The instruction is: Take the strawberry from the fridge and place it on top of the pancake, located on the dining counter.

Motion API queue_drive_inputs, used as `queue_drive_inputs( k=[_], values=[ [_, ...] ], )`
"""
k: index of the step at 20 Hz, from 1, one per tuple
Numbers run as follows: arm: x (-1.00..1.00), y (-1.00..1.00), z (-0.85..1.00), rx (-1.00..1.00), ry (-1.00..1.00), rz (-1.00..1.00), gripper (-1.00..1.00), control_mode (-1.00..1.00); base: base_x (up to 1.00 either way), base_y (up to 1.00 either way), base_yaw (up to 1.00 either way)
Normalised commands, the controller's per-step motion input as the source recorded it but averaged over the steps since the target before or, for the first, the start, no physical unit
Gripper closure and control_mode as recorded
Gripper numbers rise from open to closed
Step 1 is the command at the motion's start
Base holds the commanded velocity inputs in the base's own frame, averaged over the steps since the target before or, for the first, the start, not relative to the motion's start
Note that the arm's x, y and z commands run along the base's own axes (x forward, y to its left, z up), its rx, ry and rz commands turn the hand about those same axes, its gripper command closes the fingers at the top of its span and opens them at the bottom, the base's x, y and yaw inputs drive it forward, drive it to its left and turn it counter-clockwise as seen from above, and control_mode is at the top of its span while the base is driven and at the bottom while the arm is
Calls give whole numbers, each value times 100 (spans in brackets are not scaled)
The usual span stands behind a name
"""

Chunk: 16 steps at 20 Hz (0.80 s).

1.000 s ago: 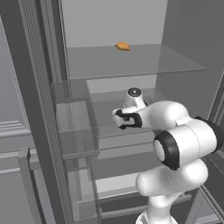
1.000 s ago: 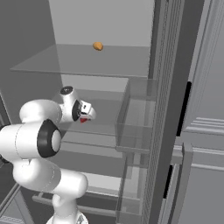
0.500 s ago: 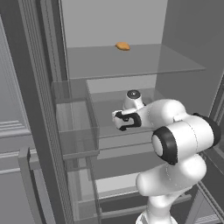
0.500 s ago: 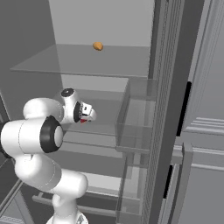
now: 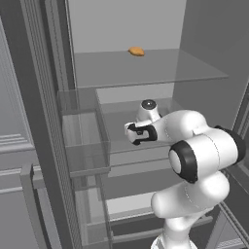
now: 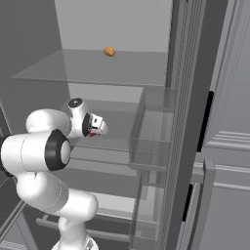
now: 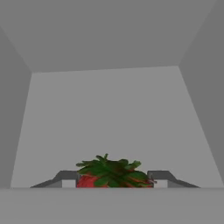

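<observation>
The gripper [image 7: 113, 183] pinches the strawberry [image 7: 110, 175], one tip against each side of it, low over a glass shelf [image 5: 146, 146] inside the fridge [image 6: 122, 29]. To do this well, lift slightly before backing out, keeping clear of the door bins [image 6: 151, 141] to the right.

red strawberry [image 7: 89, 181], green leafy top
</observation>
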Motion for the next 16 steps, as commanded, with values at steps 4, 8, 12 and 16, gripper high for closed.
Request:
queue_drive_inputs(
  k=[4,8,12,16],
  values=[
    [-29,-7,0,3,1,0,100,-100,0,0,0],
    [-68,-13,9,10,-1,0,100,-100,0,0,0],
    [-96,0,49,3,-2,1,100,-100,0,0,0],
    [-90,0,92,0,1,0,100,-100,0,0,0]
  ],
)
